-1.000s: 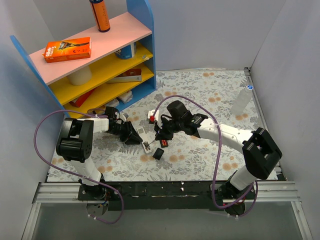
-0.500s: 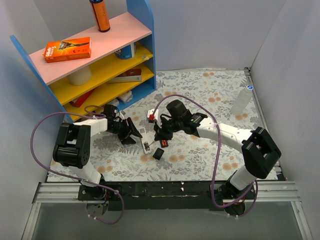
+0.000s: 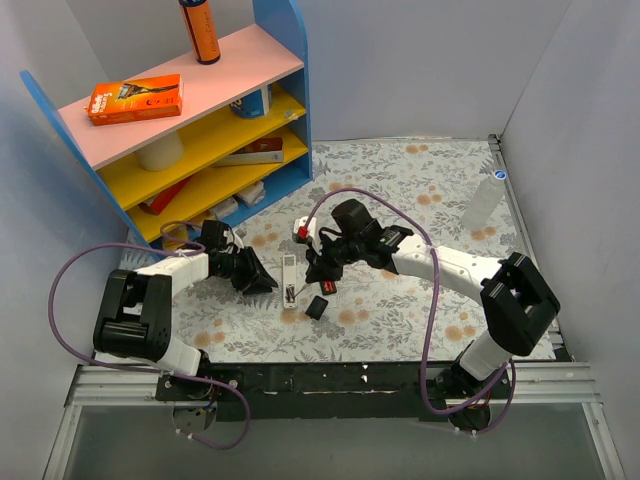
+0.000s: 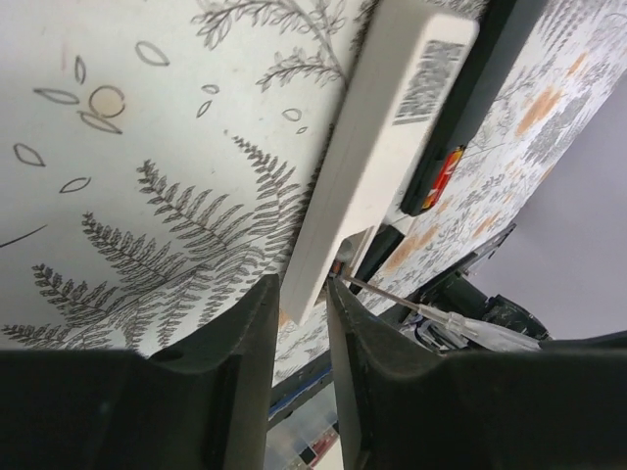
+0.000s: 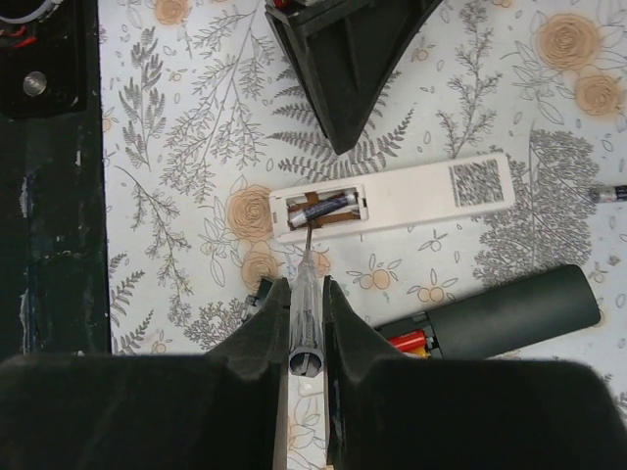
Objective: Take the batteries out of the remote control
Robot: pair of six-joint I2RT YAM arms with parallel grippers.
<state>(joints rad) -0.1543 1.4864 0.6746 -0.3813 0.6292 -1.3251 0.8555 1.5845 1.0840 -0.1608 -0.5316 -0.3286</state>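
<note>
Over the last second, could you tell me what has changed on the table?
The left claw drew back leftward off the white remote, which now lies free, turned nearly straight. The right claw stayed over it, clamped on the thin tool at the open battery bay; the black remote is unmoved.

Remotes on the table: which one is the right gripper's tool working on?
The white remote, its battery bay open with a cell inside. The tool tip reaches into that bay. The black remote lies to the right of it, untouched.
</note>
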